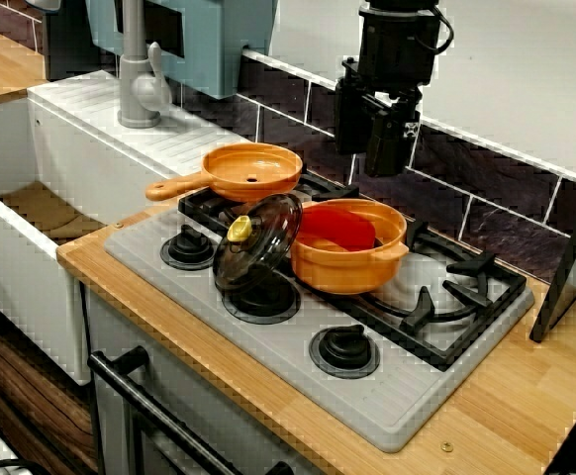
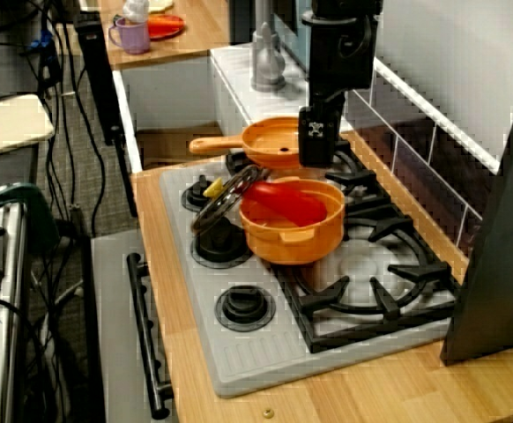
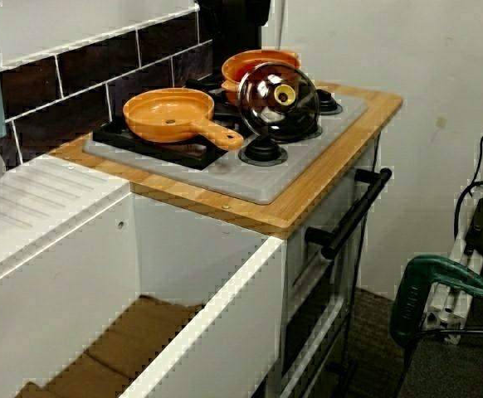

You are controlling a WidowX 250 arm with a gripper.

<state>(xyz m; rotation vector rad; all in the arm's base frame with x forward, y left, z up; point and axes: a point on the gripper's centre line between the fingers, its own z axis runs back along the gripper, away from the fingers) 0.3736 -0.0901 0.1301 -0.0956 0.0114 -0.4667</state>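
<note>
two orange vessels sit below the gripper, pan behind, pot w/ a red item nearer, glass lid leaning on it; jaws are apart, & a bump might topple the lid.

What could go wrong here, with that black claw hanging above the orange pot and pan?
The glass lid only leans tilted against the orange pot; a nudge to the pot could send it sliding down onto the stove.
The claw hangs near the rims of the pot and the frying pan; coming down slightly off, it might strike one and tip it.
The red object leans inside the pot, one end at the rim, so the walls may hinder a grip.
</note>
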